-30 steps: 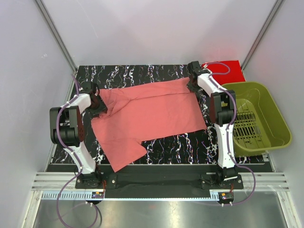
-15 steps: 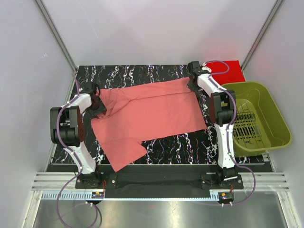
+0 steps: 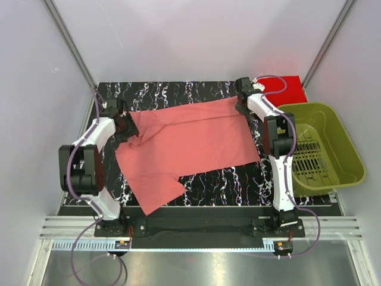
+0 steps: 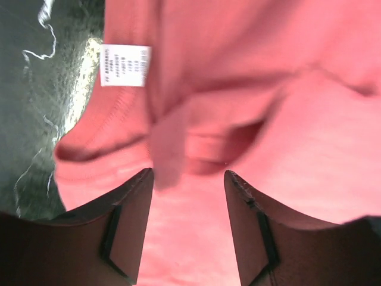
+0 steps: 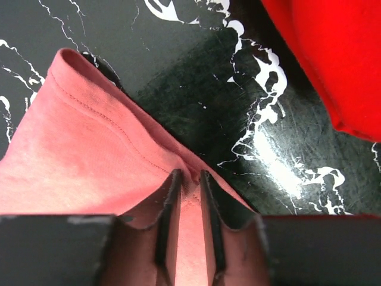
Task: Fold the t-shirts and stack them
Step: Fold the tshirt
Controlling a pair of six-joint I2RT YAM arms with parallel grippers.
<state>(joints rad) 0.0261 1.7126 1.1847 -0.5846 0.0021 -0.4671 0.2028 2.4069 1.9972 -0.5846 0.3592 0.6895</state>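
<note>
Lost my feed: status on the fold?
Left hand open over salmon-pink t-shirt, by label. Right hand narrow at its far corner, grip unclear. Shirt partly folded. Red t-shirt apart, nothing blocking.

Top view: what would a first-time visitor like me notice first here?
A large salmon-pink t-shirt lies partly folded across the black marbled table, with the left gripper and right gripper at its left and right ends. A bright red t-shirt sits at the far right corner, beside an olive-green basket.
</note>
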